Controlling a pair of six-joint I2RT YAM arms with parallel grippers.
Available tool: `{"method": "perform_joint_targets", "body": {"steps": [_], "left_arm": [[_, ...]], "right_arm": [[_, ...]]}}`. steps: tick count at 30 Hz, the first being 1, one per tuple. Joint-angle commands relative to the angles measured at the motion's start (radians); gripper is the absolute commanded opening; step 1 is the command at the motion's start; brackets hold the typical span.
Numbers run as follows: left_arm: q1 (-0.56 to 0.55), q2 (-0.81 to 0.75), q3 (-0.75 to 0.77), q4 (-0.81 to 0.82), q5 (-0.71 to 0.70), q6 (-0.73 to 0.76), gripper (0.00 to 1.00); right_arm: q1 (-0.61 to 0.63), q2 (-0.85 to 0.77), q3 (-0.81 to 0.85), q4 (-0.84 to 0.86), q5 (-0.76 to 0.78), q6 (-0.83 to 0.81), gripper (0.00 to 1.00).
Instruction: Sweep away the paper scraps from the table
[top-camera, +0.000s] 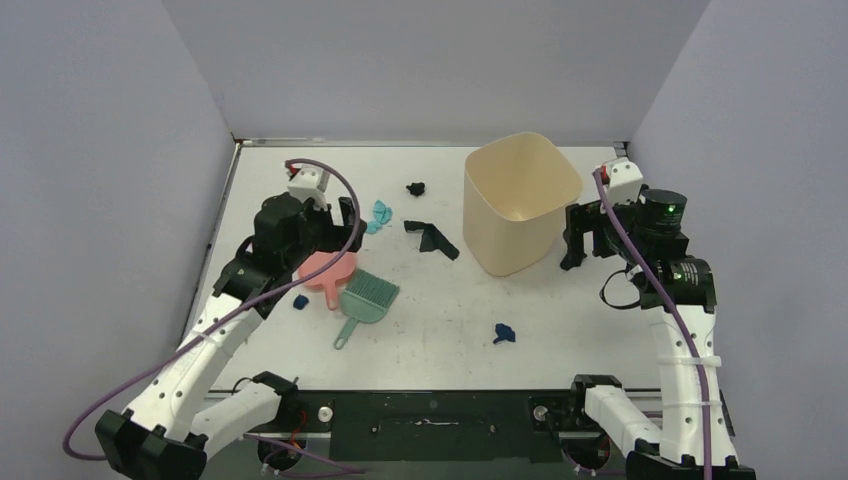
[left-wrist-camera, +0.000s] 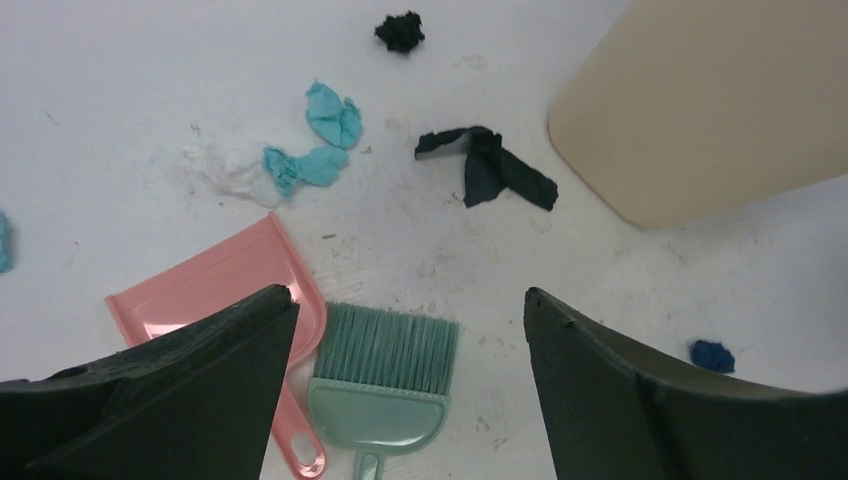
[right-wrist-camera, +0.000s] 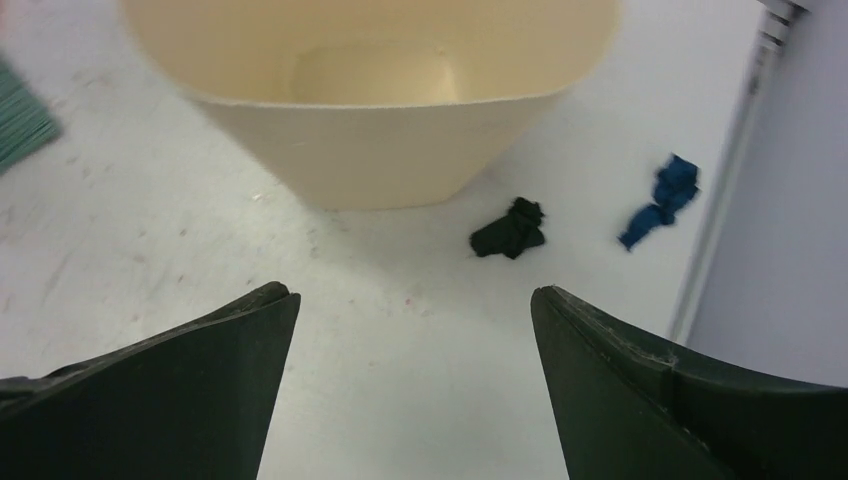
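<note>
Top external: paper scraps (top-camera: 432, 238) lie scattered on the table (top-camera: 600, 340) (teal, black, dark blue), around the pink dustpan (top-camera: 325, 268) and green brush (top-camera: 368, 297). Left wrist: the left gripper (left-wrist-camera: 410, 300) hangs spread and empty over both tools. Right wrist: the right gripper (right-wrist-camera: 415, 295), also spread, holds nothing, facing the beige bin (right-wrist-camera: 380, 150) with two scraps beside it.

Bright even light, soft shadows
</note>
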Motion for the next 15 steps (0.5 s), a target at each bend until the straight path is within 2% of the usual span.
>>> {"method": "perform_joint_targets", "body": {"steps": [1,4,10,13,15], "left_arm": [[-0.104,0.084,0.064,-0.106,0.062,0.131,0.82],[-0.185,0.097,0.044,-0.048,0.05,0.151,0.82],[-0.294,0.201,0.095,-0.038,-0.029,0.124,0.83],[-0.304,0.285,0.154,-0.108,-0.061,0.074,0.81],[-0.306,0.35,0.183,-0.151,-0.103,0.04,0.76]], "right_arm": [[0.048,-0.026,0.006,-0.181,-0.374,-0.293,0.9],[0.077,-0.016,-0.046,-0.219,-0.452,-0.43,0.9],[0.126,0.002,-0.167,-0.181,-0.409,-0.564,0.92],[0.139,-0.019,-0.253,-0.092,-0.358,-0.579,1.0],[0.143,-0.039,-0.35,0.0,-0.332,-0.568,0.94]]}}
